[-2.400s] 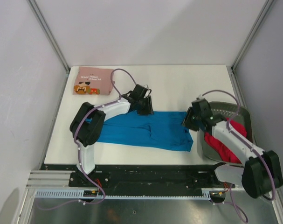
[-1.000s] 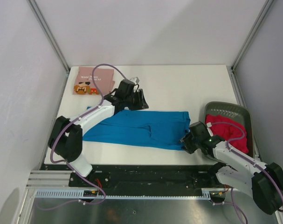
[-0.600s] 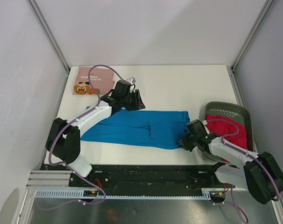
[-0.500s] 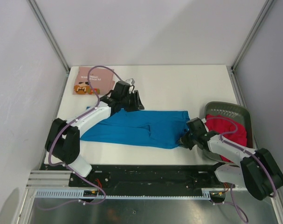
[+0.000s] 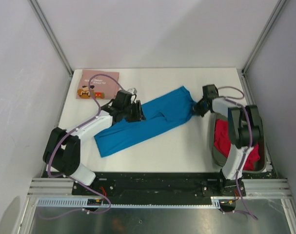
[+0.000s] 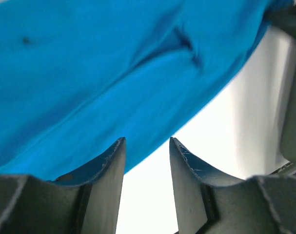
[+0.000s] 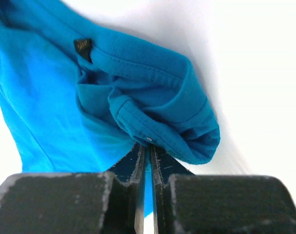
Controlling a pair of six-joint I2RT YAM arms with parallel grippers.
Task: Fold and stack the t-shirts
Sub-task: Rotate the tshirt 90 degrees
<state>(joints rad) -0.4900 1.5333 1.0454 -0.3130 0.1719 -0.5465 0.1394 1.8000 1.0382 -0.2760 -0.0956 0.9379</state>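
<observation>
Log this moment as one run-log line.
right gripper: shut on blue t-shirt | left gripper: open at its edge | pink t-shirt: folded, far-left | red t-shirt: in basket

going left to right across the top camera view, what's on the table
pink t-shirt → blue t-shirt → right gripper pinching the blue t-shirt's right end → red t-shirt in the basket
</observation>
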